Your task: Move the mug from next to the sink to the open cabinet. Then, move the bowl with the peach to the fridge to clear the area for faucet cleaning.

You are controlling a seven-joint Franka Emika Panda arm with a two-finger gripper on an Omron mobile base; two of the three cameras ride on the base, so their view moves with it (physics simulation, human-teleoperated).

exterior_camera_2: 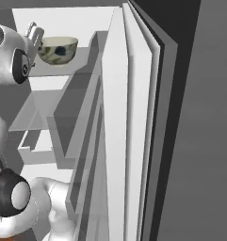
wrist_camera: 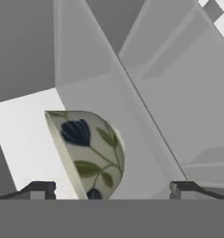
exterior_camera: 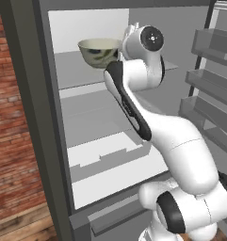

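Note:
The pale grey-green bowl (exterior_camera: 99, 52) (exterior_camera_2: 58, 50) with a dark floral pattern stands on the upper shelf (exterior_camera: 79, 75) inside the open fridge (exterior_camera: 43, 117). My gripper (wrist_camera: 112, 188) (exterior_camera_2: 38, 37) is right beside the bowl on the side facing the arm. It is open: both fingertips (wrist_camera: 41, 188) stand wide apart, with the bowl's rim (wrist_camera: 67, 153) between them and no contact visible. The peach is hidden below the rim. Mug, sink, cabinet and faucet are out of view.
The fridge door (exterior_camera_2: 133, 117) stands open on the right, its shelves (exterior_camera: 214, 47) close to my arm. Lower glass shelves (exterior_camera: 101, 117) and a white drawer (exterior_camera: 115, 164) lie under the bowl. A brick wall (exterior_camera: 11, 132) is on the left.

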